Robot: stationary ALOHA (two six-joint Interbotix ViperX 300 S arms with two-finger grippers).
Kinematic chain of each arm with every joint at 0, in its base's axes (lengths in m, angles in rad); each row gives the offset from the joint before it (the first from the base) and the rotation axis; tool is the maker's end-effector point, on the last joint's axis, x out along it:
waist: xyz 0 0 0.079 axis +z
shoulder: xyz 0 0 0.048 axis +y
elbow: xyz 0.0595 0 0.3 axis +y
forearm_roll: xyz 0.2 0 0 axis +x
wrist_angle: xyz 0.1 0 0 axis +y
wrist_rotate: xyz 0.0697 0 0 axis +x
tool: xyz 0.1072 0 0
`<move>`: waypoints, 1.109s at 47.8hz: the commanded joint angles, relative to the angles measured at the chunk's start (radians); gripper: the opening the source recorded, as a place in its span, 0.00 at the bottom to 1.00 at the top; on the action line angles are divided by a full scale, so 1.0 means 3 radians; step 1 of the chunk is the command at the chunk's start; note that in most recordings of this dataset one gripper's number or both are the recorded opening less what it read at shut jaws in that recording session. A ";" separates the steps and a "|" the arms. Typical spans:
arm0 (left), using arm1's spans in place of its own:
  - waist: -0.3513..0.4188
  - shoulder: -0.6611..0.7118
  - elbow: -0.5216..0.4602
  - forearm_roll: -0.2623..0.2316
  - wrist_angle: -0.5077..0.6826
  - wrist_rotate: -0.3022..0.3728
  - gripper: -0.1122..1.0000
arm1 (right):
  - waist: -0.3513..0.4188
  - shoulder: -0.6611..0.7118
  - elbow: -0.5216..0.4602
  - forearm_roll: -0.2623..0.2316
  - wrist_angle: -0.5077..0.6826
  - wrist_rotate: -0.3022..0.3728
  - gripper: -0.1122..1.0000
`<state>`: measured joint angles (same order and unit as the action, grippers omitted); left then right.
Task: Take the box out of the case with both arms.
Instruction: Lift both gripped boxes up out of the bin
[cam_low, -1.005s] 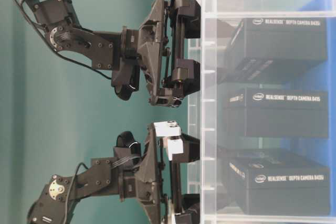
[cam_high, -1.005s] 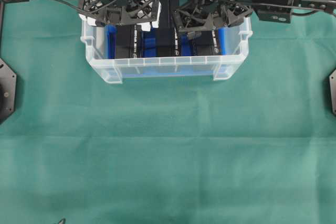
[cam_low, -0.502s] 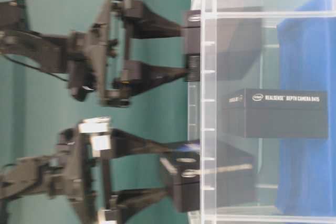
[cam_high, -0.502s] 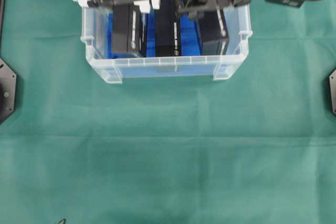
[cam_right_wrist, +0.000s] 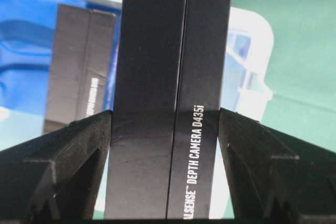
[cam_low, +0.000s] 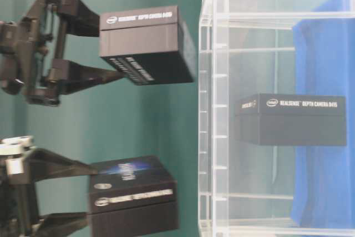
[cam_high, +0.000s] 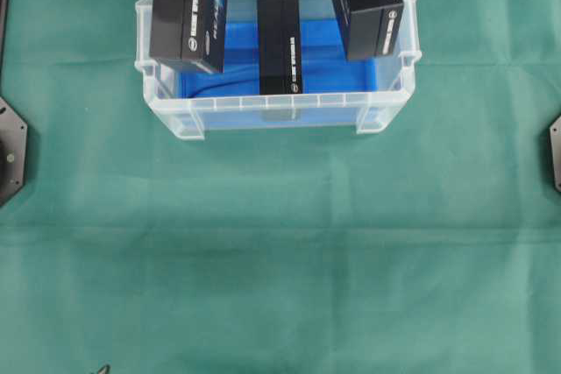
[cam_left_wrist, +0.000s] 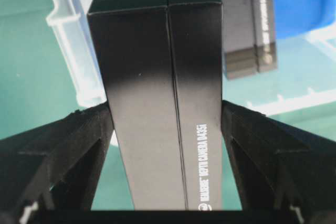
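Observation:
The clear case [cam_high: 280, 114] stands at the back of the table, and one black box [cam_high: 280, 45] stays upright in its middle on the blue cloth [cam_high: 320, 48]. My left gripper [cam_left_wrist: 165, 145] is shut on a second black box [cam_left_wrist: 157, 51], held up over the case's left end [cam_high: 187, 13]. My right gripper [cam_right_wrist: 165, 140] is shut on a third black box [cam_right_wrist: 173, 51], over the case's right end [cam_high: 368, 6]. In the table-level view both held boxes [cam_low: 145, 45] [cam_low: 133, 198] hang clear of the case's rim [cam_low: 204, 109].
Green cloth [cam_high: 280, 251] covers the table in front of the case. Black arm mounts sit at the left edge [cam_high: 10, 153] and the right edge [cam_high: 555, 155]. The arms themselves are mostly cut off at the top of the overhead view.
Both grippers have risen from inside the case, each carrying its box up past the rim. The middle box has not moved.

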<state>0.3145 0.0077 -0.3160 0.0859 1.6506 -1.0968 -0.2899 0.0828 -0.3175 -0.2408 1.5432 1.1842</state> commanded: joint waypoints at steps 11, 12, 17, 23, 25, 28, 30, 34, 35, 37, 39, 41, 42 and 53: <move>-0.0010 -0.0097 -0.0424 0.0005 0.0455 0.0010 0.68 | 0.0026 -0.0164 -0.0419 -0.0046 0.0148 -0.0010 0.70; -0.0010 -0.0092 -0.0440 0.0005 0.0476 0.0010 0.68 | 0.0026 -0.0164 -0.0435 -0.0046 0.0159 -0.0010 0.70; -0.0010 -0.0092 -0.0516 0.0005 0.0516 0.0010 0.68 | 0.0041 -0.0164 -0.0542 -0.0051 0.0230 -0.0010 0.70; -0.0026 -0.0066 -0.0603 0.0005 0.0537 0.0010 0.68 | 0.0061 -0.0164 -0.0603 -0.0061 0.0291 -0.0010 0.70; -0.0026 -0.0056 -0.0619 0.0005 0.0537 0.0010 0.68 | 0.0072 -0.0164 -0.0608 -0.0061 0.0307 -0.0010 0.70; -0.0031 -0.0051 -0.0629 0.0005 0.0542 0.0010 0.68 | 0.0087 -0.0164 -0.0614 -0.0066 0.0317 -0.0005 0.70; -0.0036 -0.0046 -0.0629 0.0005 0.0542 0.0015 0.68 | 0.0092 -0.0164 -0.0608 -0.0066 0.0317 -0.0005 0.70; -0.0041 -0.0046 -0.0634 0.0005 0.0542 0.0010 0.68 | 0.0102 -0.0164 -0.0608 -0.0066 0.0322 0.0000 0.70; -0.0041 -0.0046 -0.0634 0.0005 0.0542 0.0010 0.68 | 0.0107 -0.0159 -0.0608 -0.0066 0.0322 0.0000 0.70; -0.0046 -0.0051 -0.0634 0.0005 0.0542 0.0010 0.68 | 0.0112 -0.0159 -0.0608 -0.0066 0.0322 0.0000 0.70; -0.0051 -0.0046 -0.0629 0.0005 0.0542 0.0010 0.68 | 0.0112 -0.0159 -0.0608 -0.0066 0.0322 0.0000 0.70; -0.0051 -0.0046 -0.0634 0.0005 0.0542 0.0010 0.68 | 0.0118 -0.0159 -0.0608 -0.0066 0.0322 0.0000 0.70; -0.0056 -0.0046 -0.0634 0.0005 0.0542 0.0010 0.68 | 0.0118 -0.0159 -0.0608 -0.0066 0.0327 0.0000 0.70; -0.0072 -0.0046 -0.0629 0.0005 0.0542 0.0000 0.68 | 0.0128 -0.0159 -0.0608 -0.0066 0.0378 0.0000 0.70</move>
<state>0.2961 0.0077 -0.4786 0.0859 1.8162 -1.0953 -0.2562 0.0721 -0.4725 -0.2546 1.6552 1.1812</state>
